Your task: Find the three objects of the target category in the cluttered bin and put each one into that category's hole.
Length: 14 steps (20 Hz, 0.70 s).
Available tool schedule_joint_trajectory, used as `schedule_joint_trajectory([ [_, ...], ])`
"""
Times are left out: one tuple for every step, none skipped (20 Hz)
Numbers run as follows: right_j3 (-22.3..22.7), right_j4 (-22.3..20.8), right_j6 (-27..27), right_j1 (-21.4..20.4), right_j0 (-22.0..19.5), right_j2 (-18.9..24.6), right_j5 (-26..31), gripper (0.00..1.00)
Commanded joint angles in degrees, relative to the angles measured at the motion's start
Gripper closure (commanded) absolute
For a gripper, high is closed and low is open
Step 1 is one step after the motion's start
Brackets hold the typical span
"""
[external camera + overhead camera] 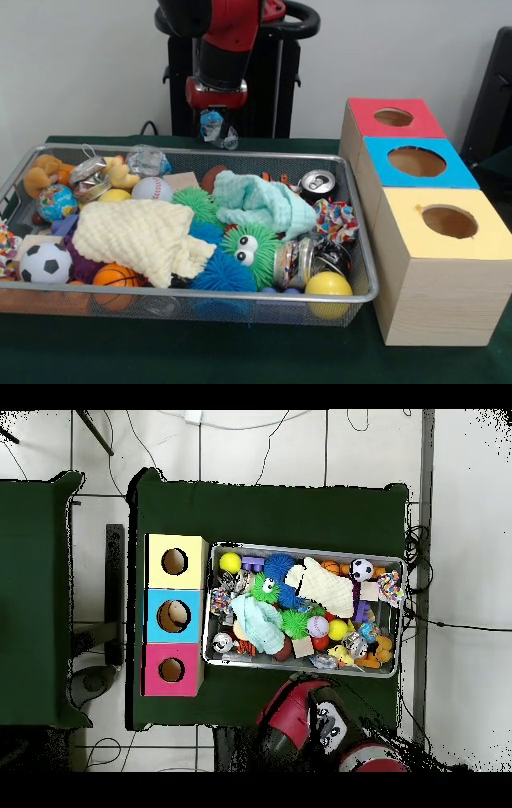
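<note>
In the front view a wire bin [358, 264] sits on the table [200, 356], packed with clutter. To its right three boxes [436, 264] stand in a row running front to back, each with a hole on top. Inside the bin, a knitted cloth [140, 236] lies left of centre, a soccer ball [45, 262] at the front left, a can [318, 184] toward the back right. The gripper [218, 128] hangs behind the bin's back edge.

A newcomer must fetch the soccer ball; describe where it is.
Start at the wire mesh bin on the green table. In the front view, go to its near left corner: the soccer ball sits there beside an orange basketball. It alone is white with black patches.
</note>
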Motion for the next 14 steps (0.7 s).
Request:
schedule_joint_trajectory([
  [-9.65, -1.82, 16.19, 10.28, 5.25, -5.45, -9.0, 0.0],
  [-10.3, -1.14, 16.97, 12.18, 6.28, -6.41, -10.17, 0.0],
  [-10.83, -0.17, 17.2, 13.97, 6.76, -7.22, -11.32, 0.0],
  [-11.04, 1.18, 16.64, 15.44, 6.95, -7.6, -11.66, 0.0],
  [-10.92, 2.36, 16.02, 16.49, 6.69, -7.63, -11.62, 0.0],
  [-10.53, 3.72, 15.15, 17.27, 6.32, -7.48, -11.23, 0.0],
  [-9.9, 5.07, 13.86, 17.72, 5.48, -7.01, -10.48, 0.0],
  [-9.17, 6.54, 12.44, 18.07, 4.55, -6.44, -9.41, 0.0],
  [-8.77, 7.77, 11.38, 18.86, 3.71, -6.06, -8.87, 0.0],
  [-8.6, 8.81, 10.34, 19.89, 2.97, -5.74, -8.27, 0.0],
  [-8.43, 9.86, 9.3, 20.92, 2.24, -5.43, -7.66, 0.0],
  [-8.44, 10.63, 8.49, 22.08, 1.65, -5.31, -7.28, 0.0],
  [-8.54, 11.24, 8.08, 23.3, 1.46, -5.36, -7.28, 0.0],
  [-8.56, 11.74, 7.93, 24.14, 1.34, -5.48, -7.39, 0.0],
])
